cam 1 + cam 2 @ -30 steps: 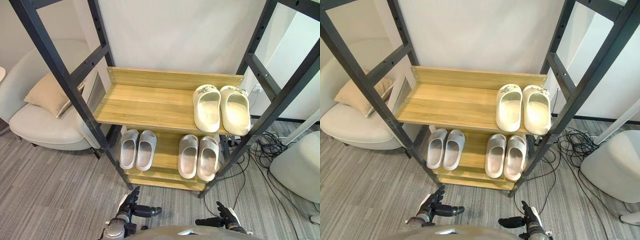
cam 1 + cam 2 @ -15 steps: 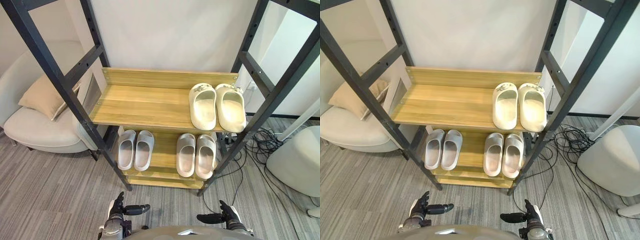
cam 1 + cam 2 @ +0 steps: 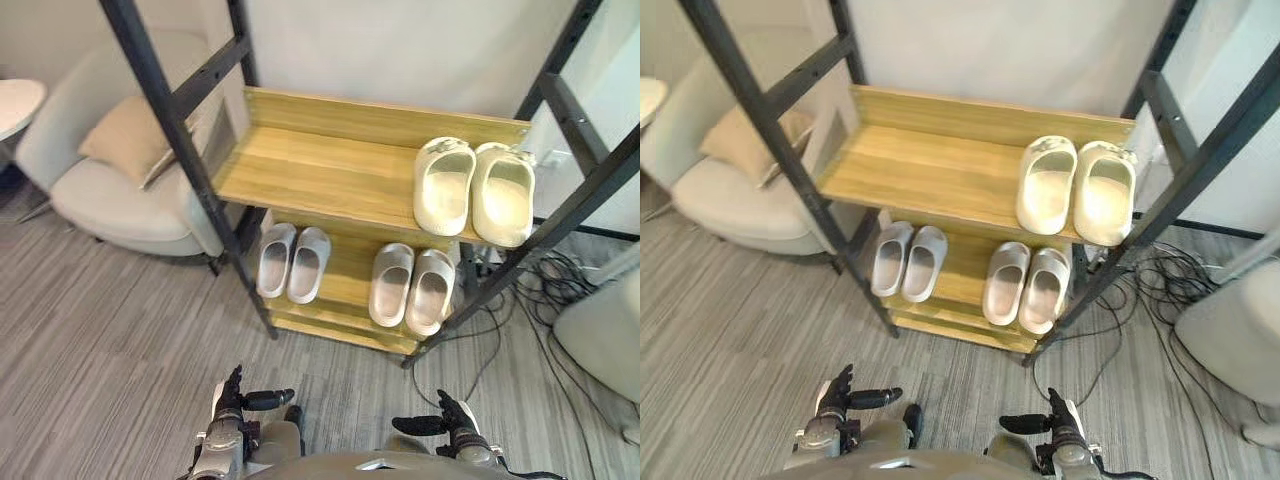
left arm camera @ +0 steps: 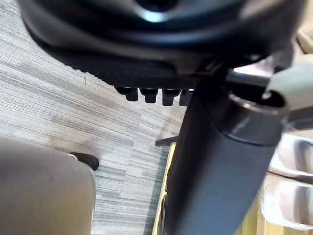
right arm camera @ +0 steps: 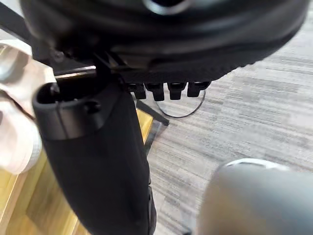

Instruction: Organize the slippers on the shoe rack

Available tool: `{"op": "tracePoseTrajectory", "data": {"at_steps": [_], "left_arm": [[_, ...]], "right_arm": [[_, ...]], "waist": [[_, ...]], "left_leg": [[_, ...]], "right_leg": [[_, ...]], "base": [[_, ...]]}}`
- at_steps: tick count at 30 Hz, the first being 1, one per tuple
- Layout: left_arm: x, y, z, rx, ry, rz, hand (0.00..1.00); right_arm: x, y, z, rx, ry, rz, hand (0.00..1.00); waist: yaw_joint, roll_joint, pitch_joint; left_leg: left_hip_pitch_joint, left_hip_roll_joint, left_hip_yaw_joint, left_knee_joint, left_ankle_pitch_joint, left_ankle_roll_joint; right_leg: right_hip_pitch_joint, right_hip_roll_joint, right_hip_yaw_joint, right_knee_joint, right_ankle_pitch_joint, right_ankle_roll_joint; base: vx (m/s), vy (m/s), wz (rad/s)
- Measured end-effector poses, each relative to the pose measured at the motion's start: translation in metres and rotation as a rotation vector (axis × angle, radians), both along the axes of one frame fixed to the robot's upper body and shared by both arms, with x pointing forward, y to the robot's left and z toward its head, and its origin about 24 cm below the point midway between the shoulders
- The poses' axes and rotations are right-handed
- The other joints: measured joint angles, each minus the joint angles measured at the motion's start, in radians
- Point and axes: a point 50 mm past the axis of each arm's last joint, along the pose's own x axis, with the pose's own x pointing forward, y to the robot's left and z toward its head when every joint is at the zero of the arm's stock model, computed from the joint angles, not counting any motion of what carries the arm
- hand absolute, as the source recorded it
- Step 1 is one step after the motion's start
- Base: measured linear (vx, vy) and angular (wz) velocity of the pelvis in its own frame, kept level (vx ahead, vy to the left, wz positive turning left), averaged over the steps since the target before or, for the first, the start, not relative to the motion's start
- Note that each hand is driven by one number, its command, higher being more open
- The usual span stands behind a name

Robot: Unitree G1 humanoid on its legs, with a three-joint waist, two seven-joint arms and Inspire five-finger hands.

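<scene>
Left hand and right hand, bottom edge of frame: fingers relaxed, both empty. Cream slippers occupy the right of the shoe rack's upper shelf. One grey pair and a second grey pair sit on the lower shelf.

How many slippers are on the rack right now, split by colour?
Cream slippers: 2, side by side at the right end of the upper shelf
Grey slippers: 4, in two pairs on the lower shelf
Total: 6 slippers
</scene>
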Motion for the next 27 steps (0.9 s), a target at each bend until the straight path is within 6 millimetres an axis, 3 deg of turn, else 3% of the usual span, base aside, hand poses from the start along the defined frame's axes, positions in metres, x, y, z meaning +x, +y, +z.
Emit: {"op": "tracePoseTrajectory", "data": {"at_steps": [1, 2, 4, 5, 6, 7, 9, 10, 12, 14, 15, 17, 18, 19, 20, 23, 27], "left_arm": [[0.000, -0.002, 0.000, -0.009, -0.001, -0.001, 1.00], [0.003, -0.007, -0.001, -0.017, 0.000, -0.010, 1.00], [0.002, -0.016, -0.004, -0.041, 0.016, -0.011, 1.00], [0.002, -0.019, -0.004, -0.049, 0.017, -0.014, 1.00], [0.005, -0.023, -0.004, -0.054, 0.012, -0.032, 1.00], [0.011, -0.019, -0.001, -0.034, -0.004, -0.052, 1.00], [0.013, -0.015, 0.000, -0.022, -0.006, -0.061, 1.00], [0.014, -0.015, 0.000, -0.019, -0.007, -0.065, 1.00], [0.010, -0.015, -0.002, -0.017, 0.004, -0.066, 1.00], [0.005, -0.016, -0.005, -0.019, 0.036, -0.079, 1.00], [0.005, -0.016, -0.006, -0.017, 0.039, -0.086, 1.00], [0.005, -0.017, -0.006, -0.010, 0.042, -0.105, 1.00], [0.004, -0.012, -0.006, 0.007, 0.044, -0.122, 1.00], [0.002, -0.011, -0.006, 0.021, 0.054, -0.146, 1.00], [0.001, -0.011, -0.007, 0.023, 0.066, -0.163, 1.00], [-0.005, -0.017, -0.010, 0.007, 0.083, -0.180, 1.00], [-0.007, -0.013, -0.011, 0.013, 0.090, -0.170, 1.00]], "right_arm": [[0.003, 0.003, 0.000, 0.005, -0.006, 0.005, 1.00], [0.009, 0.010, 0.002, 0.015, -0.020, 0.026, 1.00], [0.015, 0.014, 0.004, 0.021, -0.034, 0.054, 1.00], [0.016, 0.014, 0.004, 0.021, -0.040, 0.050, 1.00], [0.019, 0.014, 0.006, 0.026, -0.052, 0.039, 1.00], [0.023, 0.017, 0.007, 0.044, -0.067, 0.008, 1.00], [0.023, 0.012, 0.007, 0.040, -0.071, -0.038, 1.00], [0.020, 0.002, 0.007, 0.026, -0.064, -0.077, 1.00], [0.014, -0.006, 0.005, 0.004, -0.045, -0.081, 1.00], [0.011, -0.009, 0.004, 0.003, -0.034, -0.086, 1.00], [0.011, -0.009, 0.004, 0.006, -0.034, -0.087, 1.00], [0.014, -0.009, 0.005, 0.016, -0.043, -0.102, 1.00], [0.011, -0.004, 0.003, 0.038, -0.034, -0.120, 1.00], [0.008, 0.005, 0.002, 0.062, -0.027, -0.123, 1.00], [0.007, 0.006, 0.002, 0.072, -0.037, -0.141, 1.00], [0.006, 0.003, 0.002, 0.078, -0.032, -0.154, 1.00], [0.007, 0.009, 0.001, 0.097, -0.032, -0.135, 1.00]], "waist": [[0.005, 0.006, -0.002], [0.005, 0.037, 0.007], [0.006, 0.084, 0.018], [0.004, 0.108, 0.021], [-0.001, 0.113, 0.030], [-0.024, 0.088, 0.054], [-0.033, 0.068, 0.062], [-0.033, 0.055, 0.065], [-0.029, 0.063, 0.060], [-0.040, 0.082, 0.049], [-0.045, 0.083, 0.049], [-0.051, 0.075, 0.043], [-0.058, 0.046, 0.026], [-0.063, 0.021, 0.010], [-0.077, 0.025, 0.010], [-0.084, 0.045, 0.010], [-0.077, 0.030, 0.008]], "left_leg": [[-0.014, 0.006, -0.006, -0.012, 0.016, -0.004], [-0.032, 0.025, -0.027, -0.044, 0.054, -0.017], [-0.034, 0.064, -0.076, -0.117, 0.121, -0.033], [-0.034, 0.080, -0.079, -0.140, 0.121, -0.034], [-0.036, 0.101, -0.034, -0.165, 0.086, -0.010], [-0.039, 0.116, 0.120, -0.180, 0.033, 0.023], [-0.055, 0.107, 0.223, -0.097, 0.028, 0.016], [-0.056, 0.085, 0.225, 0.020, 0.021, 0.013], [-0.026, 0.082, 0.215, 0.129, -0.028, -0.003], [0.056, 0.142, 0.281, 0.183, -0.153, 0.001], [0.059, 0.154, 0.307, 0.179, -0.162, 0.000], [0.056, 0.146, 0.370, 0.134, -0.153, 0.025], [0.065, 0.097, 0.349, 0.050, -0.102, 0.034], [0.104, 0.065, 0.342, -0.081, -0.045, 0.032], [0.133, 0.069, 0.403, -0.102, -0.058, 0.030], [0.212, 0.001, 0.354, -0.266, 0.037, 0.051], [0.226, -0.056, 0.308, -0.266, 0.009, 0.088]], "right_leg": [[0.003, 0.012, -0.002, -0.034, -0.007, -0.013], [0.005, 0.041, -0.018, -0.088, -0.003, -0.051], [0.008, 0.089, -0.066, -0.130, 0.037, -0.073], [0.019, 0.107, -0.095, -0.149, 0.050, -0.085], [0.030, 0.115, -0.134, -0.175, 0.067, -0.093], [0.051, 0.083, -0.214, -0.220, 0.097, -0.108], [0.038, 0.040, -0.277, -0.217, 0.101, -0.114], [0.027, 0.002, -0.315, -0.214, 0.108, -0.106], [0.017, -0.019, -0.344, -0.216, 0.121, -0.097], [0.013, -0.027, -0.412, -0.205, 0.137, -0.088], [0.013, -0.031, -0.432, -0.196, 0.137, -0.087], [0.013, -0.041, -0.481, -0.175, 0.139, -0.079], [0.015, -0.049, -0.491, -0.220, 0.136, -0.063], [0.038, -0.067, -0.547, -0.285, 0.184, -0.039], [0.064, -0.079, -0.603, -0.306, 0.205, -0.025], [0.121, -0.108, -0.667, -0.326, 0.225, 0.005], [0.124, -0.194, -0.696, -0.211, 0.187, 0.031]], "base": [[-0.26, -0.189, 0.25], [-0.32, -0.218, 0.32], [-0.29, -0.191, 0.54], [-0.19, -0.126, 0.76], [-0.22, -0.136, 1.32], [-0.22, -0.107, 1.42], [-0.18, -0.038, 1.35], [-0.17, 0.017, 1.03], [-0.09, 0.081, 0.73], [-0.06, 0.173, 0.78], [-0.08, 0.190, 0.72], [-0.10, 0.182, 0.80], [-0.06, 0.148, 1.08], [0.01, 0.118, 1.43], [0.00, 0.157, 1.40], [-0.01, 0.209, 0.85], [0.01, 0.172, 0.43]]}}
